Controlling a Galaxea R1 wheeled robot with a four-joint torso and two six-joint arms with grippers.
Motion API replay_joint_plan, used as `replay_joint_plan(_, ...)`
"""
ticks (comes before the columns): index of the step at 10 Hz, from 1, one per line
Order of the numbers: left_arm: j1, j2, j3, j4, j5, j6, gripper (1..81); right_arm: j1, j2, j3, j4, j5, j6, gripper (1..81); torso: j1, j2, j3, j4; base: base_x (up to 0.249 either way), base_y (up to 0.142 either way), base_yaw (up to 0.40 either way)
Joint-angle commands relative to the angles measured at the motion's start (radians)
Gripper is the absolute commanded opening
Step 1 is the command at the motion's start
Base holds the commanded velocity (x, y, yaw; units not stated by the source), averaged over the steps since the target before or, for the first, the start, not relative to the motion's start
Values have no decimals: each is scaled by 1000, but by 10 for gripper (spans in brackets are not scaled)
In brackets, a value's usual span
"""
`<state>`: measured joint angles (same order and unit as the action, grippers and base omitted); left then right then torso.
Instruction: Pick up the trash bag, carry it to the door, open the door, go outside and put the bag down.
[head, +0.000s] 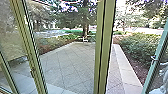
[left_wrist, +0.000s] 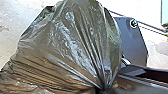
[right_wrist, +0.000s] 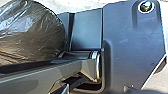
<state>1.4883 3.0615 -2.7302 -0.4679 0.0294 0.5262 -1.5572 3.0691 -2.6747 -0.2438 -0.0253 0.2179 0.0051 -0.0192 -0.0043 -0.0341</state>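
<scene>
Paving (head: 72, 65) lies beyond green frames (head: 101, 50). The trash bag (left_wrist: 70, 45) spreads away from its gathered neck (left_wrist: 102, 84), seemingly clamped in the left hand (left_wrist: 101, 90), the nearer one; the right hand's state I cannot tell.

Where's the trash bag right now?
The trash bag is close to the left arm's wrist camera, its plastic drawn into a bunch, beside the robot's own dark plate; the right wrist view shows it by that plate too.

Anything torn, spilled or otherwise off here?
Nothing stands out. The dark, glossy plastic trash bag creases toward its gathered part, as expected, with no tear on the visible side; the grey square paving slabs outside look even.
</scene>
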Motion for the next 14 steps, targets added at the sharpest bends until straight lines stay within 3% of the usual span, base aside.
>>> replay_joint_plan(1, -59, 7, 4, 2, 69, 6, 10, 39, 19, 10, -11, -54, -11, 811, 0, 0, 0, 0, 0, 0, 0)
replay_joint_plan(6, -61, 1, 3, 3, 80, 8, 10, 35, 22, 10, -14, -53, -11, 811, 0, 0, 0, 0, 0, 0, -23)
replay_joint_plan(14, -62, 2, 3, 5, 80, 8, 10, 33, 25, 10, -15, -53, -12, 811, 0, 0, 0, 0, 0, 0, -207)
